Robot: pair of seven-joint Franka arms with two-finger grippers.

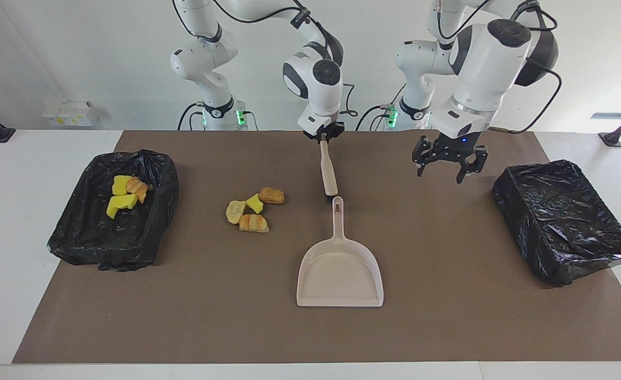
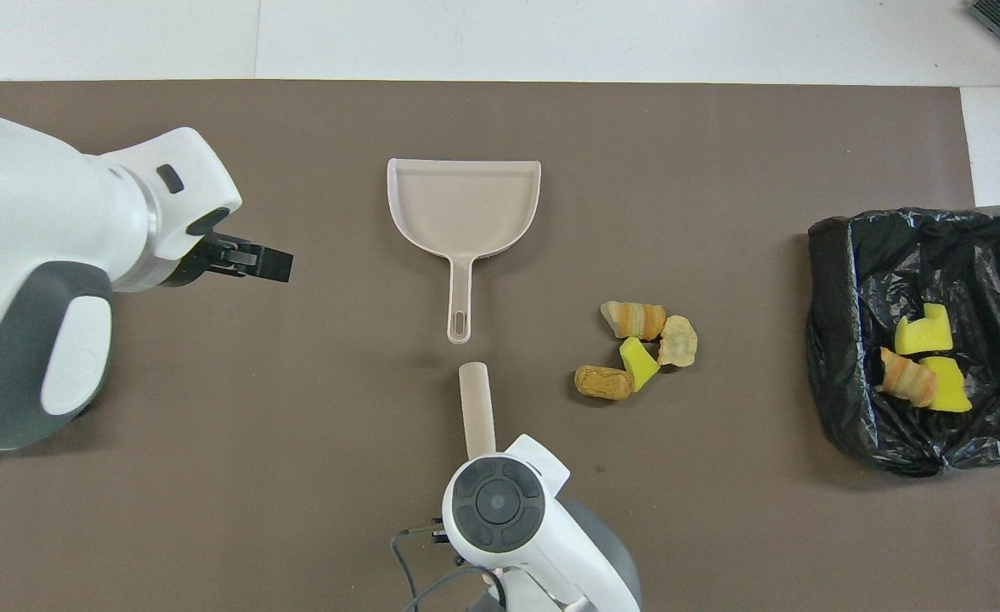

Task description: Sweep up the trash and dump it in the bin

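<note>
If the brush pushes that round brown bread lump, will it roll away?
Maybe a little. The brown lump looks rounded like a small loaf, so it might roll or turn instead of sliding straight. It touches the yellow sponge piece, which may block it. It probably feels light.
</note>
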